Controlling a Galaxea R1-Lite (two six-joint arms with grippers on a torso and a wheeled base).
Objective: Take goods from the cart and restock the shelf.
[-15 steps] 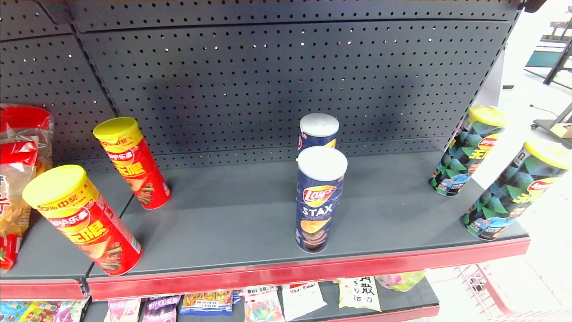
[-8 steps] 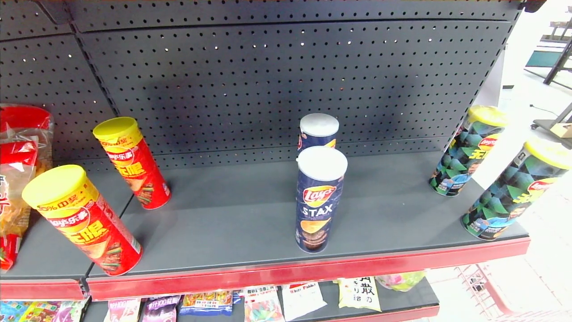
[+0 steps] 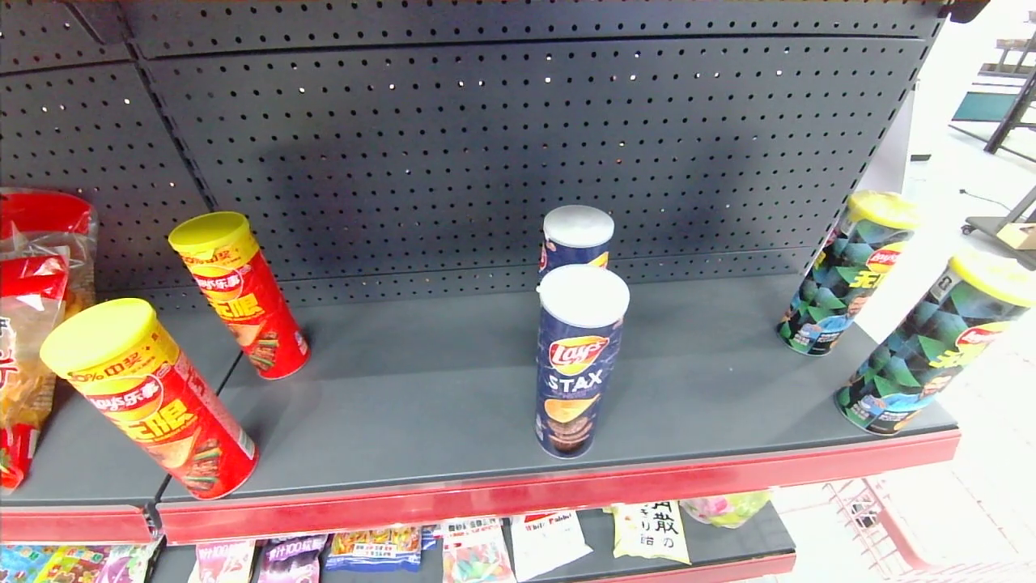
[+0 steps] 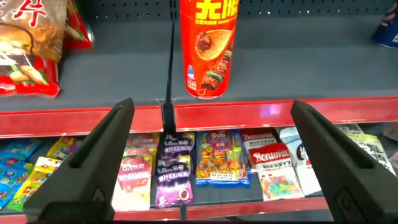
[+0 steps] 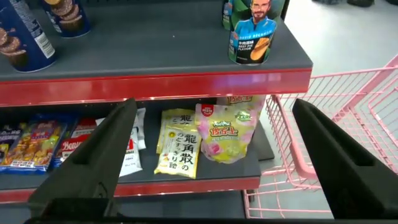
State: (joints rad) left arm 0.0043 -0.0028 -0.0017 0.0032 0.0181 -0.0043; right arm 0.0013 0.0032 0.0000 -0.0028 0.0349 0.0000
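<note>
— While facing the shelf, working at which step, judging by all this?

— Sitting between picks, most likely: looking at a grey upper board with wide bare gaps between the rows, and carrying nothing toward it.

— And finding the goods where?

— Looking off to the right, to the pink wire cart, just beside the shelf's end and lower than its red lip. Not seeing any goods inside from these angles, so not guessing at its load.

— Doing what with the hands?

— Hanging low before the red lip. Holding the left hand spread wide and empty, facing the front red can. Holding the right hand spread wide and empty too, nearer the cart, with the front green-patterned can up on the board beyond.

— And seeing what already in stock?

— Seeing tall cans standing upright in three pairs, front and back: red on the left, blue cans in the middle, green-patterned at the right edge. Seeing small snack packets lying flat on the lower board.

— Calling for what next?

— Probably swinging the right arm out over the cart, lowering the spread hand around one item, closing on it, then lifting clear of the wire rim before heading for a bare gap. Needing care, too, about clipping the green-patterned can at the shelf corner.
</note>
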